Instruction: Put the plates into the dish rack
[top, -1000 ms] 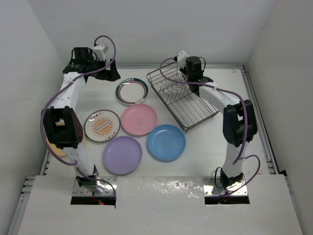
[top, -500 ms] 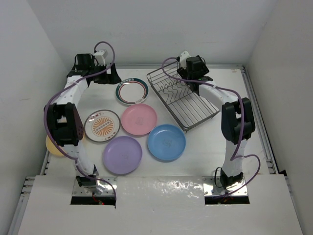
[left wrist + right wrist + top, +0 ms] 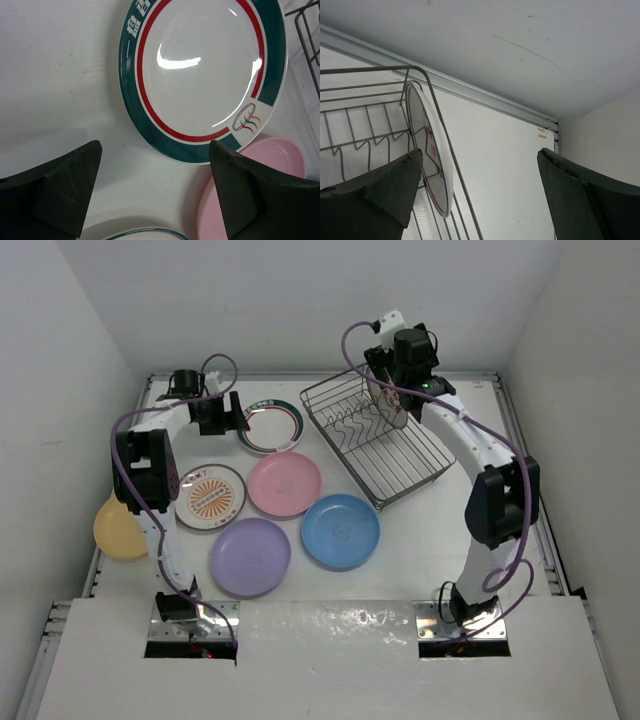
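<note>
Six plates (image 3: 285, 484) flat on the table (image 3: 440, 540), a seventh plate (image 3: 422, 120) upright in the one dish rack (image 3: 400, 455); left gripper (image 3: 155, 145) and right gripper (image 3: 480, 152) gape wide, empty.

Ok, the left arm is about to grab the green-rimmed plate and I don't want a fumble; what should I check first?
1. Left gripper jaws open and empty: ok.
2. Green-rimmed plate flat on the table, nothing on it: ok.
3. Jaws low enough to catch its rim: cannot tell.
4. Room beside the pink plate: not ok, it lies very close.
5. Dish rack has free slots: ok, a standing plate fills only its far end.
6. Right gripper open, empty: ok.
</note>
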